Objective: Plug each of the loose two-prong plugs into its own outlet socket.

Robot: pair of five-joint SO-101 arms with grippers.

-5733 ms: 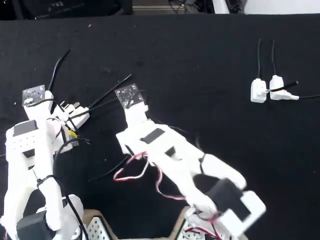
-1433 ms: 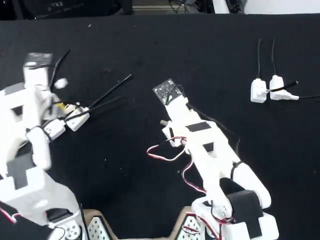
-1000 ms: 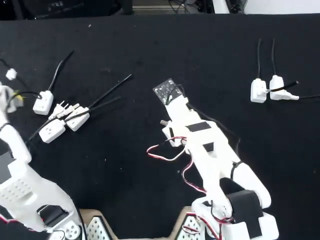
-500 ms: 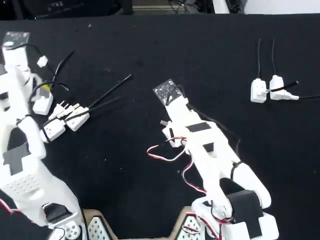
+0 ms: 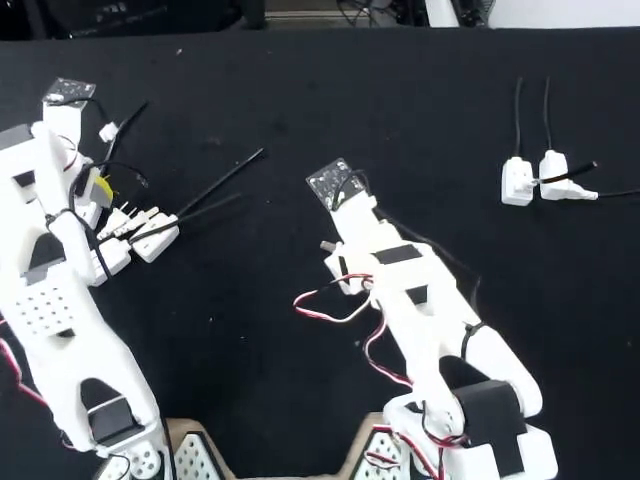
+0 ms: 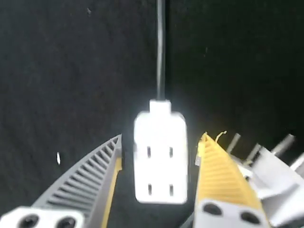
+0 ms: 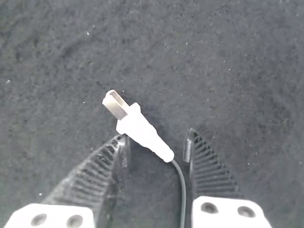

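A white outlet socket [image 6: 160, 156] with slots facing up lies on the black cloth, its black cable running away from it. My left gripper [image 6: 161, 138] is open, one finger on each side of this socket, at the table's left [image 5: 90, 195]. A white two-prong plug [image 7: 137, 126] lies flat with its thin black cable trailing back between the fingers of my right gripper [image 7: 156, 137], which is open around it. That gripper sits mid-table [image 5: 330, 180].
Beside the left gripper lies a cluster of white plugs and sockets [image 5: 140, 235] with black cables fanning out; bare prongs [image 6: 266, 152] show close to one finger. At the far right stand two white sockets [image 5: 517, 182], each with a plug [image 5: 555, 175] in it.
The left arm swung out to the left and back, and now sits over the left socket. The right arm moved right early on, then kept still.
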